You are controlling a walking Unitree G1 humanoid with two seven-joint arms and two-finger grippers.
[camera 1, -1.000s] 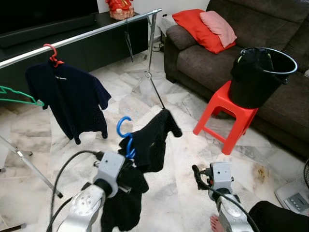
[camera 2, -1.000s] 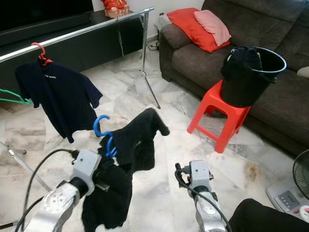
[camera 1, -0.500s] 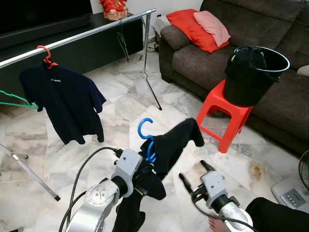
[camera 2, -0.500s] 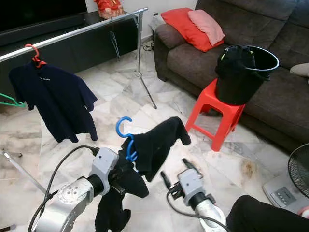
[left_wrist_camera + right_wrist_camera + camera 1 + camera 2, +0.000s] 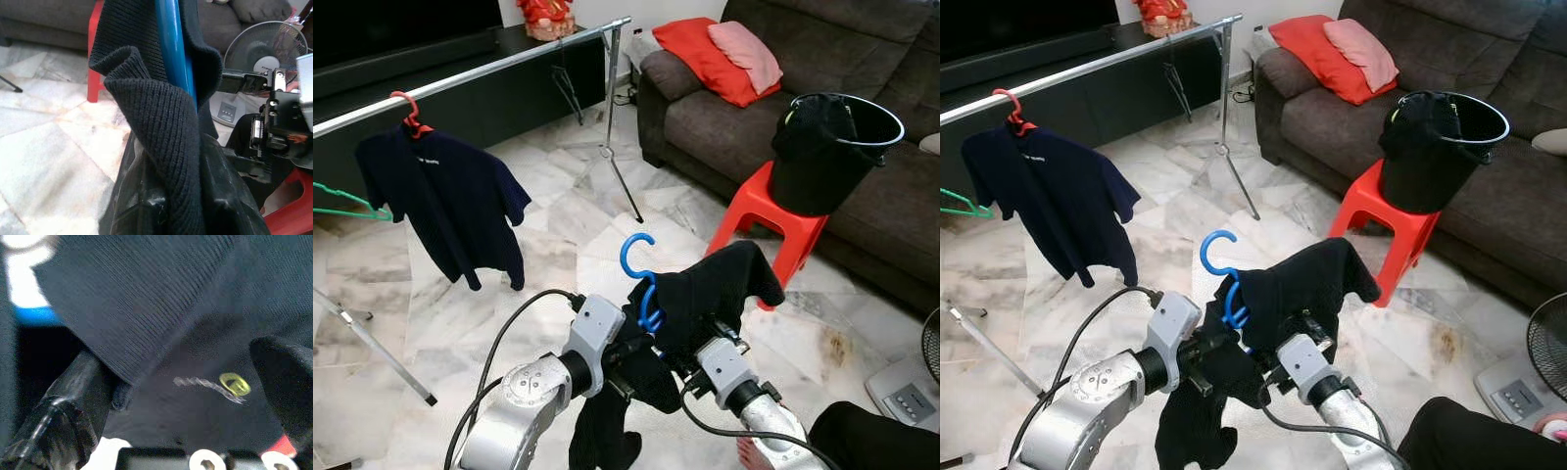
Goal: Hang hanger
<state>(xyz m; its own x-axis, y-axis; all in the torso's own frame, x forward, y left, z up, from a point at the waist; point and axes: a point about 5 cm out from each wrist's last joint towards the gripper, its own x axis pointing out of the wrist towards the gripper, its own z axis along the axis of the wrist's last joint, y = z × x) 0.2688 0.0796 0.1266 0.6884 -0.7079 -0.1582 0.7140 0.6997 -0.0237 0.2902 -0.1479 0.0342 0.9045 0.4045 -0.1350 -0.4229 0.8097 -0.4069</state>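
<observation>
Left hand clamped on the blue hanger with black garment, held above the floor; right hand buried in cloth, can't tell its grip. Keep hook upright, lift clear over the rail.

You have four hangers in front of you: a blue one carrying a black garment, a red one on the rail with a navy shirt, a bare green one at the rail's left end, and a bare dark one near its right end. That makes two garments on hangers. You see one bucket, two red stools and one sofa with two cushions, a red and a pink. One fan stands at the right.
</observation>
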